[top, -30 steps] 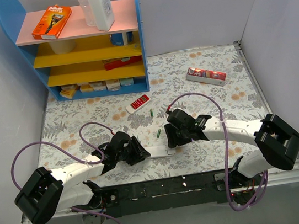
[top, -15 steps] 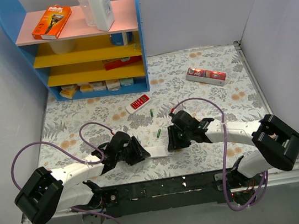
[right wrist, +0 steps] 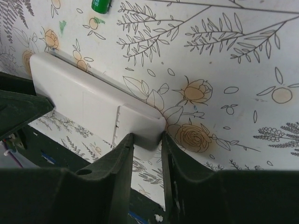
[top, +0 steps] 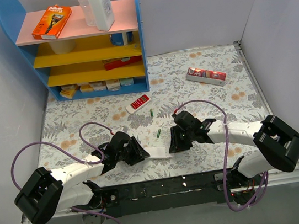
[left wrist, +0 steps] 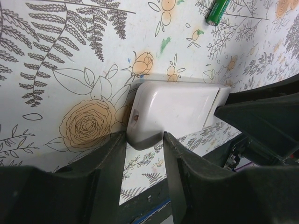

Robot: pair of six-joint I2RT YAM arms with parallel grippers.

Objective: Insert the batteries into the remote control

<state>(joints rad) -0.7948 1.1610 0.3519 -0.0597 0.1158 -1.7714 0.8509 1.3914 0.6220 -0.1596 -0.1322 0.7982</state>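
The remote control (top: 160,154) lies back-up on the floral cloth near the front edge, white and plain. My left gripper (top: 143,154) is shut on its left end. In the left wrist view that rounded end (left wrist: 154,126) sits between the left gripper (left wrist: 144,142) fingertips. My right gripper (top: 172,145) is shut on the other end, by the battery cover (right wrist: 138,123). The right gripper (right wrist: 147,140) pads touch both of its sides. Two green batteries lie loose beyond the remote, one battery (top: 158,133) close and another battery (top: 152,112) farther back.
A red remote (top: 138,102) lies behind the batteries. A red-and-white box (top: 205,74) rests at the back right. A blue shelf unit (top: 84,43) with an orange box (top: 51,21) and a white bottle (top: 100,6) stands at the back left. White walls surround the table.
The right gripper has closed onto the remote's right end and drawn slightly toward the near edge. The left gripper has kept its hold and place.
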